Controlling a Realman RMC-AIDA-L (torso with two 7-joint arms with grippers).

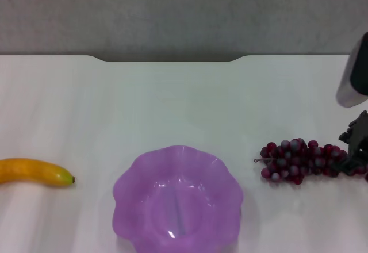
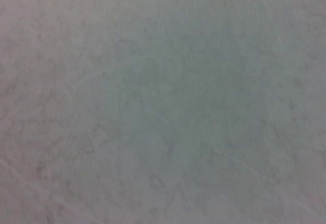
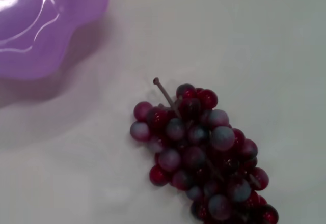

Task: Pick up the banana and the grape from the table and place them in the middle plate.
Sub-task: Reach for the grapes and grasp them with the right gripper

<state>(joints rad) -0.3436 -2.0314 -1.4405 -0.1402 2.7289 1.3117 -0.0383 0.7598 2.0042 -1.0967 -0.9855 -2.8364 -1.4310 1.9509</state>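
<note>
The grape bunch (image 1: pixel 302 161) lies on the white table (image 1: pixel 184 103) to the right of the purple plate (image 1: pixel 177 198). My right gripper (image 1: pixel 353 146) is well above the bunch's right end, at the edge of the head view. The right wrist view looks down on the grapes (image 3: pixel 204 152), with the plate's rim (image 3: pixel 56 51) in one corner. The banana (image 1: pixel 34 172) lies at the far left of the table, its dark tip towards the plate. The plate holds nothing. My left gripper is out of view; its wrist view shows only a plain pale surface.
The table's far edge has a wide notch (image 1: pixel 169 59) with a grey wall behind it. Bare tabletop lies between the banana, the plate and the grapes.
</note>
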